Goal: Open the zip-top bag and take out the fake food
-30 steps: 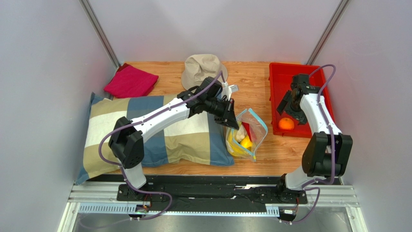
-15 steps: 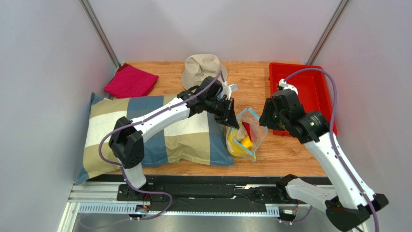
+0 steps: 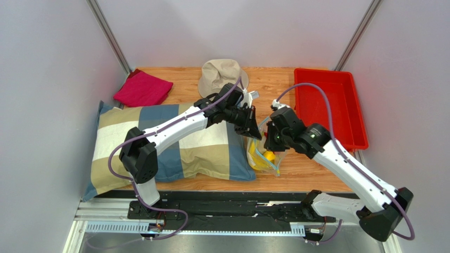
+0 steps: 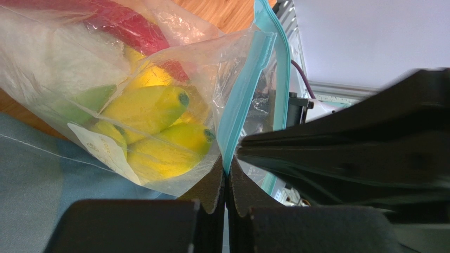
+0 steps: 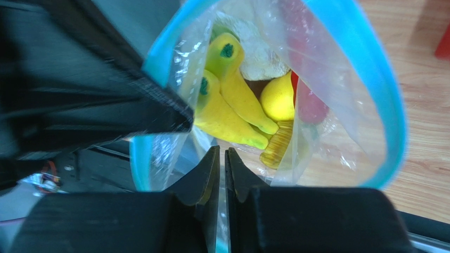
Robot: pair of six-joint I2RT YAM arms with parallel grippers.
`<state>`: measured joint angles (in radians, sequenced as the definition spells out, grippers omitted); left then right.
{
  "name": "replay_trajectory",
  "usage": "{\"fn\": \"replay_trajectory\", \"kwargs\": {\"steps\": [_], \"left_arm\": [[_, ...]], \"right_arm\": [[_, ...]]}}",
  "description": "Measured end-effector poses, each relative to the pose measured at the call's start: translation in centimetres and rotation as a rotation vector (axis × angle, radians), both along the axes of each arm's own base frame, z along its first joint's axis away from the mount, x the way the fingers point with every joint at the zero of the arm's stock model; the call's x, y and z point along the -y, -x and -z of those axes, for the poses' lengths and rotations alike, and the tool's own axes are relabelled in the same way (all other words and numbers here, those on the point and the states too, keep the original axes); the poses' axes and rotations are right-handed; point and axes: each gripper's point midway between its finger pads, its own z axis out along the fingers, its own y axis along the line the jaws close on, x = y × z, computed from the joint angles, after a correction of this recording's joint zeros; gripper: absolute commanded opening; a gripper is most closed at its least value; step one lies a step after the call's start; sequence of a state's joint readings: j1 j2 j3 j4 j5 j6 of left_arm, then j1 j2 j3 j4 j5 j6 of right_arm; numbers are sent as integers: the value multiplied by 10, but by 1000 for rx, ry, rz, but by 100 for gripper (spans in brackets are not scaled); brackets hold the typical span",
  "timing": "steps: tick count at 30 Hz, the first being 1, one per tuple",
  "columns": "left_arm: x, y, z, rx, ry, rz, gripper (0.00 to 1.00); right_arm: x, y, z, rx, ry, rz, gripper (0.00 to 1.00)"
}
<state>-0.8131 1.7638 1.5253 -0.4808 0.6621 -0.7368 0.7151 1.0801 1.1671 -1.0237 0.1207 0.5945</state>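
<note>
The clear zip-top bag (image 3: pixel 274 161) lies on the wood just right of the pillow, its mouth held wide. My left gripper (image 4: pixel 227 171) is shut on the light blue zip strip (image 4: pixel 248 89) of one lip. The fake food lies inside: yellow bananas (image 5: pixel 237 100), a yellow oval fruit (image 5: pixel 277 97), a white cauliflower (image 5: pixel 261 52) and a red pepper piece (image 5: pixel 309 105). My right gripper (image 5: pixel 222 153) hangs over the bag's mouth, its jaws drawn to a thin slit with no food between them. In the top view it (image 3: pixel 270 138) sits close beside the left gripper (image 3: pixel 254 133).
A checked pillow (image 3: pixel 169 142) fills the left under the left arm. A beige hat (image 3: pixel 222 74) and a magenta cloth (image 3: pixel 142 88) lie at the back. A red tray (image 3: pixel 338 84) stands at the right, partly hidden by the right arm.
My right arm swung left from the red tray to the bag's mouth, and its jaws closed on the way. The left gripper and the bag stayed put.
</note>
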Motion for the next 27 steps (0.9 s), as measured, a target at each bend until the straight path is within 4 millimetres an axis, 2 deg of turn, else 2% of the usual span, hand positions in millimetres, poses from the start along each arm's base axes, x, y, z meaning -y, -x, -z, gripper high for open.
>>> {"fn": "replay_trajectory", "kwargs": {"steps": [4, 11, 15, 18, 22, 27], "left_arm": [[1, 1, 0, -4, -5, -10, 0], [6, 2, 4, -5, -19, -37, 0], [4, -6, 9, 5, -45, -80, 0], [3, -7, 9, 13, -52, -91, 0], [4, -6, 8, 18, -48, -87, 0], [5, -5, 8, 22, -49, -82, 0]], "right_arm": [[-2, -4, 37, -62, 89, -36, 16], [3, -26, 67, -74, 226, -55, 22], [7, -34, 74, -76, 263, -40, 25], [19, -40, 83, -90, 320, 0, 30], [31, -41, 94, -117, 376, 33, 39], [38, -40, 99, -122, 411, 52, 42]]}}
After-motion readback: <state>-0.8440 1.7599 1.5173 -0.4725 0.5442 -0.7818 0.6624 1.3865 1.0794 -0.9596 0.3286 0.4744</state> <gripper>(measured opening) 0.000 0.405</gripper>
